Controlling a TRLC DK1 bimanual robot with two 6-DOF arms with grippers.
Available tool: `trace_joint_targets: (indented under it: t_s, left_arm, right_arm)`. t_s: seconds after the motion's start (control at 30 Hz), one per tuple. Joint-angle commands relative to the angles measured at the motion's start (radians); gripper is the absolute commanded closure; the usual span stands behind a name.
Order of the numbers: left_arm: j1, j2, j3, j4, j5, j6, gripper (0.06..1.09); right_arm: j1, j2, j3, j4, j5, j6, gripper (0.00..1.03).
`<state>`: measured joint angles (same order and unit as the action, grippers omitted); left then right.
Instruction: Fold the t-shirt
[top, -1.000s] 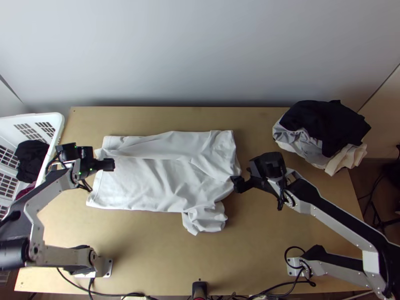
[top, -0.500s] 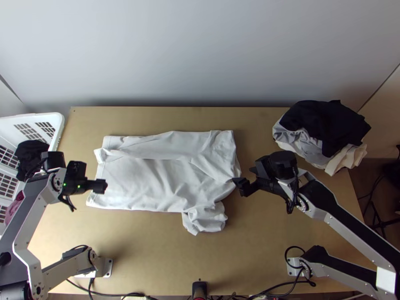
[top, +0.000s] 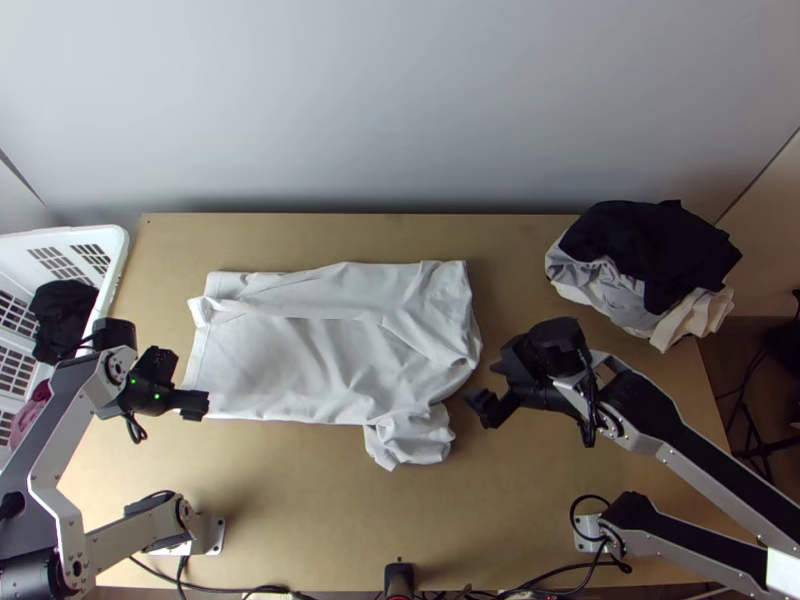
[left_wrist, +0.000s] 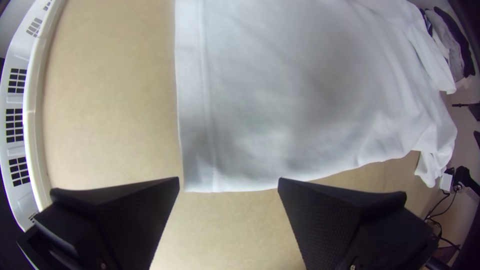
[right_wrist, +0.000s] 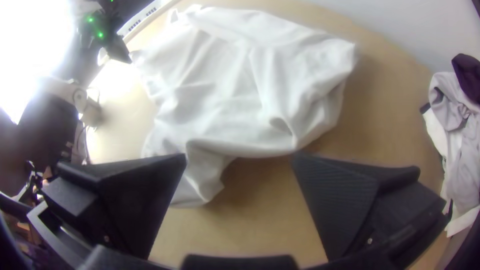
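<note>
On light wooden table (top: 300, 500): white cloth t-shirt (top: 300, 360) spread, wrinkled, bunched at near edge; black two-fingered left gripper (top: 188, 384) wide open, empty, near its near-left corner; matching right gripper (top: 488, 388) wide open, empty, beside right end.

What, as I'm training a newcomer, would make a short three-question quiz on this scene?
1. True or false: the left pincer and the right pincer are both open.

2. In the top view, from which edge of the shirt does a bunched part stick out?
a) far edge
b) near edge
c) the edge by the left pincer

3. Fill in: in the top view, the basket stands at the ____ side of the table.

Key: 1 true; 2 b; 3 left
</note>
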<state>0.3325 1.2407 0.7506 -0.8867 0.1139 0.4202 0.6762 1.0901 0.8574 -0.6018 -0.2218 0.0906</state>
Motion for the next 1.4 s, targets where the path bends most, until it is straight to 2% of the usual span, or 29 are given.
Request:
trace_joint_targets:
  t_s: [0.0,0.03,0.13,0.27,0.3,0.47,0.67,0.73,0.87,0.9,0.93,1.03,1.1,1.13,1.37]
  left_arm:
    - [0.01,0.043,-0.013,0.028,-0.023,0.009,0.21]
    - [0.011,0.051,-0.013,0.029,-0.023,0.009,0.27]
    - [0.011,0.085,-0.011,0.032,-0.02,0.009,0.53]
    - [0.017,0.092,-0.011,0.057,-0.003,-0.001,1.02]
    - [0.019,0.085,-0.013,0.071,-0.003,-0.009,1.05]
    - [0.02,0.069,-0.01,0.078,0.0,-0.034,1.05]
    - [0.026,0.059,-0.005,0.074,-0.002,-0.047,1.05]
    - [0.034,0.059,-0.004,0.074,-0.002,-0.052,1.05]
    - [0.037,0.059,-0.005,0.074,-0.002,-0.077,1.05]
    - [0.037,0.06,-0.005,0.074,0.0,-0.083,1.05]
    - [0.034,0.06,-0.008,0.074,0.0,-0.089,1.05]
    - [0.025,0.059,-0.005,0.072,0.0,-0.106,1.05]
    - [0.023,0.055,0.003,0.072,0.0,-0.115,1.05]
    - [0.022,0.055,0.009,0.069,0.0,-0.118,1.05]
    - [0.026,0.02,0.081,0.023,0.001,-0.135,1.05]
  right_arm:
    - [0.077,-0.007,-0.014,-0.113,-0.034,-0.065,0.05]
    - [0.092,-0.002,-0.021,-0.125,-0.04,-0.078,0.05]
    - [0.135,0.016,-0.05,-0.15,-0.042,-0.109,0.05]
    - [0.181,0.06,-0.067,-0.151,-0.048,-0.115,0.05]
    - [0.189,0.077,-0.069,-0.147,-0.048,-0.115,0.05]
    - [0.221,0.174,-0.08,-0.095,-0.048,-0.106,0.05]
    - [0.322,0.226,-0.052,-0.027,-0.048,-0.084,0.05]
    - [0.341,0.234,-0.046,-0.016,-0.047,-0.086,0.09]
    - [0.355,0.28,-0.05,0.027,-0.047,-0.098,0.1]
    - [0.359,0.294,-0.054,0.04,-0.047,-0.098,0.16]
    - [0.364,0.309,-0.058,0.059,-0.047,-0.098,0.27]
    - [0.372,0.346,-0.077,0.117,-0.044,-0.095,0.71]
    - [0.372,0.35,-0.093,0.145,-0.031,-0.097,0.96]
    - [0.37,0.35,-0.097,0.145,-0.017,-0.097,1.0]
    - [0.266,0.18,-0.077,0.085,-0.008,-0.084,1.0]
